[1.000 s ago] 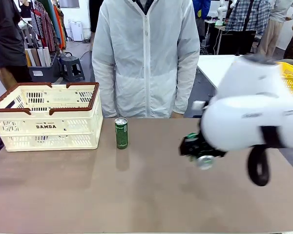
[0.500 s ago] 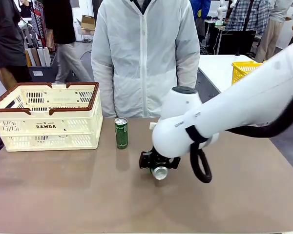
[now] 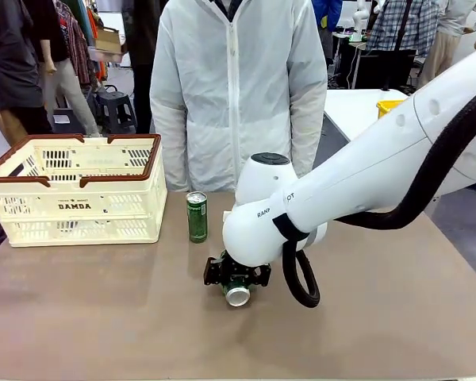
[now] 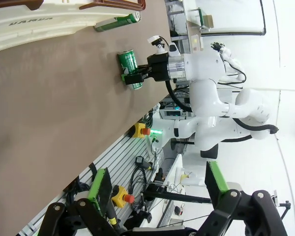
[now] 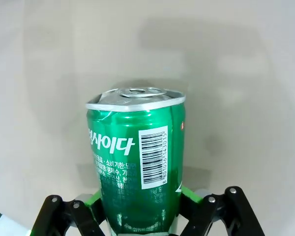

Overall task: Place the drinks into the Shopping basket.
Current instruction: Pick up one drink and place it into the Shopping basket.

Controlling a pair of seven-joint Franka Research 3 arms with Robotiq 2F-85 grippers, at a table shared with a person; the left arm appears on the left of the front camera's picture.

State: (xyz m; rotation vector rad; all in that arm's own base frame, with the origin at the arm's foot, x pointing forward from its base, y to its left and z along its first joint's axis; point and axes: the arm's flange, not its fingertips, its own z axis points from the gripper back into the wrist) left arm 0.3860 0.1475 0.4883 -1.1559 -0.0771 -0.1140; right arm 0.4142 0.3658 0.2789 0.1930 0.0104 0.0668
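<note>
The brown bench (image 3: 103,317) ran across my front view, and a person in a white jacket (image 3: 238,87) stood at its far edge, arms down at the sides. The white right arm (image 3: 365,182) came in from the right and reached across the middle of the bench, with its wrist pointed down and back toward my camera.

The Shopping basket (image 3: 75,202) sat on the far left of the bench, with its brown handles folded along the rim. I also saw it at the top of the left wrist view (image 4: 49,19).

The left pincer (image 4: 157,184) hung well back from the bench with its green-padded fingers (image 4: 101,187) wide apart and nothing between them.

The right pincer (image 3: 236,278) sat low over the middle of the bench, clamped on the held green can (image 3: 238,295). On the right wrist camera that can (image 5: 135,162) stood between the green pads (image 5: 91,199), gripped around its lower part, with the pull-tab end pointing away and a barcode facing me. From the front it lay tipped, its silver end toward me. I could not tell whether it touched the bench.

The standing green can (image 3: 197,216) stood upright just right of the basket, near the person and apart from the right pincer.
</note>
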